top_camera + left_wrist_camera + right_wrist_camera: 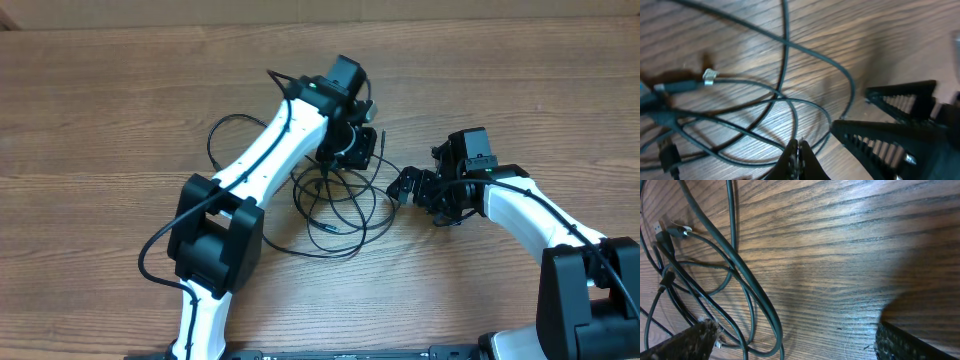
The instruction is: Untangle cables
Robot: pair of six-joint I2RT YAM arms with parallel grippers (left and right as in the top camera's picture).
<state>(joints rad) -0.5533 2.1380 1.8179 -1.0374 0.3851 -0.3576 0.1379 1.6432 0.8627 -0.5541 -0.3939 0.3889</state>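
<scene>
While left fingers (792,163) hover shut above the thin black cables (785,25) (looped, rubbery), right fingers (690,342) spread over grained table (120,100).

A brown wood-grain table (100,100) fills every view, with soft light glaring off its surface.

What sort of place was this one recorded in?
Probably a robot lab bench: a wood-grain table, a left arm and right arm based at its near edge, and just a tangle of thin black cables between them.

Robot lab bench: wood-grain table (100,100), twin arms (270,150).
</scene>
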